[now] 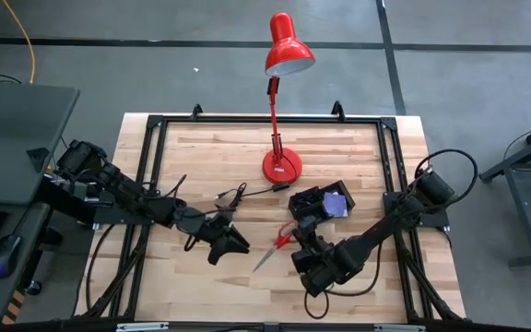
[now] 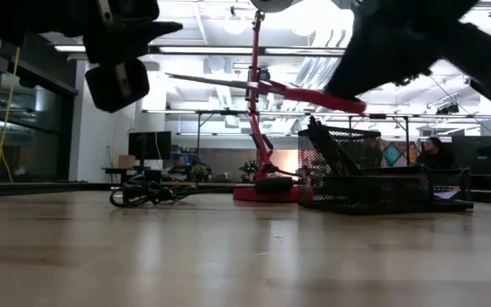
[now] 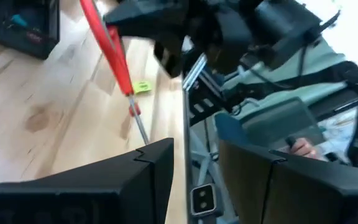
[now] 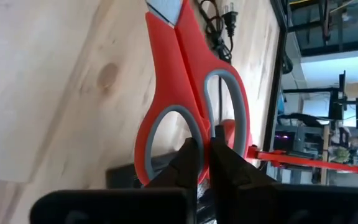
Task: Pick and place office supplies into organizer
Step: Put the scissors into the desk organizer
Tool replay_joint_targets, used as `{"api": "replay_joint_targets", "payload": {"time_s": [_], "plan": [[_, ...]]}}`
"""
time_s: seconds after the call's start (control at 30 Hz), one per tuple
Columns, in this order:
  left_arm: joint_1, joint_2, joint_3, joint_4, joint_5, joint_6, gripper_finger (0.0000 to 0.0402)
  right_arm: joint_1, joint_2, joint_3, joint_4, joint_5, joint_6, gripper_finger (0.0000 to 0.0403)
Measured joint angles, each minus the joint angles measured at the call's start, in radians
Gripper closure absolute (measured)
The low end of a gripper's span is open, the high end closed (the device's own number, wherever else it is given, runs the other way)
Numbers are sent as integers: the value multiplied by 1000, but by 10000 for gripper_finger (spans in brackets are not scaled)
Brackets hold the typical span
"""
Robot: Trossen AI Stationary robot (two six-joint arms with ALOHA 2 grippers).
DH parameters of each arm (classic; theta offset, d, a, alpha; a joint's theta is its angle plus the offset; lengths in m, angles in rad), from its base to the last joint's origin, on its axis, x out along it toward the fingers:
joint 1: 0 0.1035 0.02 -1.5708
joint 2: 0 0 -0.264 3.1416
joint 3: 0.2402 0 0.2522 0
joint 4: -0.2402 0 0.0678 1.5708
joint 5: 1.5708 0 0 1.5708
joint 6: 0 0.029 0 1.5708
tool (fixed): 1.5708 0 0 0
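Observation:
The red-handled scissors [image 1: 273, 251] hang in the air over the table's near middle, shut in my right gripper [image 1: 302, 238], blades toward the near left. In the low view the scissors [image 2: 254, 85] lie about level, well above the wood. My left gripper [image 1: 229, 242] hovers open just to the left of the blade tip, touching nothing. The black mesh organizer [image 1: 313, 198] stands behind the right gripper with a purple pad [image 1: 337, 205] in it. A tiny yellow-green piece [image 3: 140, 87] lies on the wood below the scissors [image 3: 114, 53]. My right gripper [image 4: 209, 149] pinches the scissors between its two fingers at the handle end, on the red middle bar [image 4: 207, 124] where the two grey-lined loops meet. One finger [image 4: 190, 158] lies over each loop. The scissors are lifted clear, about level, blades [image 2: 211, 80] pointing away from the gripper.
The red desk lamp's base [image 1: 282, 167] stands at the table's middle far side, its shade [image 1: 289, 51] beyond the far edge. A thin black coiled cable [image 1: 233, 195] lies left of the base. Bare wood stretches along the near edge [image 1: 201, 295].

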Motion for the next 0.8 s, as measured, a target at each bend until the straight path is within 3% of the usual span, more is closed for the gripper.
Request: {"api": "replay_joint_targets", "payload": {"time_s": [0.13, 0.5, 0.8], "plan": [[-1, 1, 31, -111, -28, -2, 286, -17, 0, 18, 0, -1, -41, 396], [-1, 30, 47, -193, -52, -34, 286, -35, 0, 21, 27, 66, -100, 397], [-1, 50, 50, -164, -51, -37, 286, -45, 0, 21, 88, 76, -169, 396]]}}
